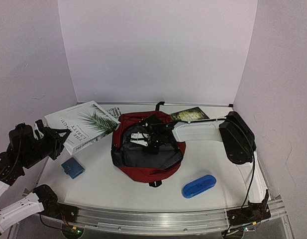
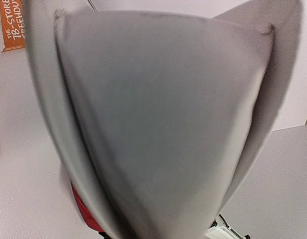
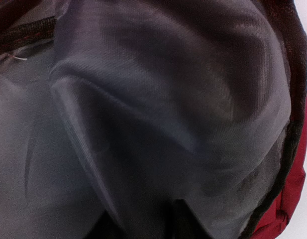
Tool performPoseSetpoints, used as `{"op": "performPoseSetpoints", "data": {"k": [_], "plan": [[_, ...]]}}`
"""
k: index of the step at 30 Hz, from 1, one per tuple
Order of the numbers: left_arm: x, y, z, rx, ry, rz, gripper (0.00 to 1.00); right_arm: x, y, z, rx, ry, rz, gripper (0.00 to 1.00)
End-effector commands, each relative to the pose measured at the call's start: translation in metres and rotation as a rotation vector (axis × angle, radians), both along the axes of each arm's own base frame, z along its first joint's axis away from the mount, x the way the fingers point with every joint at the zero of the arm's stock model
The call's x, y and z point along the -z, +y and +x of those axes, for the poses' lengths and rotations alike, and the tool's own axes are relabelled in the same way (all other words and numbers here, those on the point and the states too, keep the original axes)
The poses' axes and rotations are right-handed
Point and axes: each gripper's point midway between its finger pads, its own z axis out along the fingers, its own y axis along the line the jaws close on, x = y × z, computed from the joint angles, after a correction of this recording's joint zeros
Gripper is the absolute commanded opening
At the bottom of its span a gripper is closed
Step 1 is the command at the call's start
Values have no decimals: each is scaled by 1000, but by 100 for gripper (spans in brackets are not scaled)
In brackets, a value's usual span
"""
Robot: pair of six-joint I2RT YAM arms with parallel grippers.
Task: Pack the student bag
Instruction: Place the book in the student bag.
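my right gripper sits inside the bag, likely to hold its mouth open; it stands partly open, my left gripper only slightly

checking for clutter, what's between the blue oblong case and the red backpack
Nothing: the stretch of table between the blue oblong case and the student bag is bare, as the top external view shows.

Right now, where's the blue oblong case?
Top view: the blue oblong case lies on the white table, right of centre near the front edge, just off the dark red fabric backpack's near-right corner, not touching it.
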Motion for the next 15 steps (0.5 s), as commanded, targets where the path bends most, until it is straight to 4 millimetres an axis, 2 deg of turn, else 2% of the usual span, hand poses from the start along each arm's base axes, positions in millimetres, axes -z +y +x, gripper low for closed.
{"op": "performPoseSetpoints", "data": {"k": [1, 3, 8, 11, 15], "plan": [[-12, 3, -2, -10, -26, -16, 0, -27, 20, 34, 112, -84, 94, 12], [-10, 5, -3, -12, -26, -17, 0, -38, 28, 42, 153, -83, 150, 0], [0, 1, -4, 5, -10, -30, 0, -64, 51, 65, 279, -64, 307, 0], [1, -13, -3, 72, -23, -38, 0, -87, 59, 79, 341, -40, 400, 0], [3, -36, -3, 180, -33, -43, 0, -121, 58, 92, 405, -6, 514, 0]]}}
